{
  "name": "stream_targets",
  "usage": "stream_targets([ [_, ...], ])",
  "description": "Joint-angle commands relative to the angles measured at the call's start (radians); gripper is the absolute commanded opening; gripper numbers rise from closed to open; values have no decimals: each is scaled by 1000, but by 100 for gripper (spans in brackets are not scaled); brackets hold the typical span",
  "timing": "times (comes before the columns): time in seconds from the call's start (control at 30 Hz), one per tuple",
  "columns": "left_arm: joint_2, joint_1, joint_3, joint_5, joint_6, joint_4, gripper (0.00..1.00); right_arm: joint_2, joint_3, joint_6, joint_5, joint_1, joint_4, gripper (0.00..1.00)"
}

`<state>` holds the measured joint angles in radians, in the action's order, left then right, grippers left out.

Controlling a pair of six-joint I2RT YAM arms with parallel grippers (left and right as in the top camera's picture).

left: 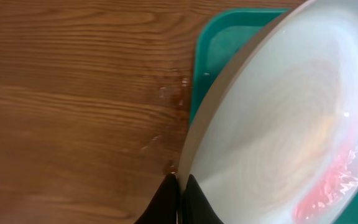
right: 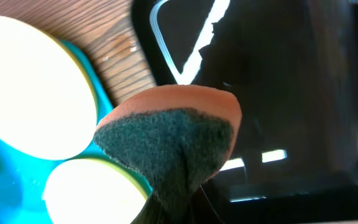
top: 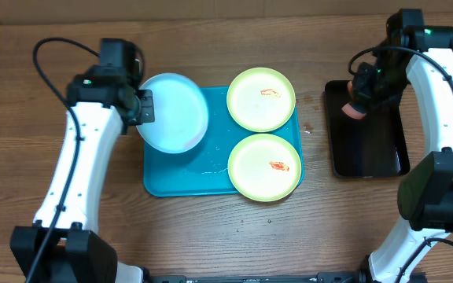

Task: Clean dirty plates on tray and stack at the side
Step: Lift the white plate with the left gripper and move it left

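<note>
The pale blue plate [top: 175,110] hangs over the far left corner of the turquoise tray [top: 179,179]. My left gripper [top: 146,106] is shut on its left rim. In the left wrist view the black fingertips [left: 166,202] pinch that rim, and the plate [left: 278,124] shows a red smear [left: 334,180] near its lower right. Two yellow-green plates [top: 260,98] [top: 264,167] lie on the tray's right half, each with a small red smear. My right gripper [top: 358,98] hovers over the black tray, shut on an orange sponge [right: 173,143] with its dark scouring face towards the camera.
A narrow black tray [top: 368,141] lies to the right of the turquoise one. Water drops glisten on the turquoise tray's floor [top: 211,167] and on the wood by its edge [left: 173,93]. Bare wooden table [top: 226,236] lies in front of both trays.
</note>
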<state>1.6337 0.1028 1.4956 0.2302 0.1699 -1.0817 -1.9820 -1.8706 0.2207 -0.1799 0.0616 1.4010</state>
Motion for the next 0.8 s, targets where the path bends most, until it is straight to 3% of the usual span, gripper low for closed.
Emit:
stream_targets([
  [0.0,-18,106,16,365,140,-19,4,5,-3,-39,-50,-35,-21,4],
  [0.2,-12,276,16,708,318,-67,4,5,-3,-39,-50,-42,-28,4],
  [0.33,-12,355,16,863,388,-91,4,5,-3,-39,-50,-42,-27,4],
  [0.77,-13,498,16,1208,446,-84,4,5,-3,-39,-50,-42,-27,4],
])
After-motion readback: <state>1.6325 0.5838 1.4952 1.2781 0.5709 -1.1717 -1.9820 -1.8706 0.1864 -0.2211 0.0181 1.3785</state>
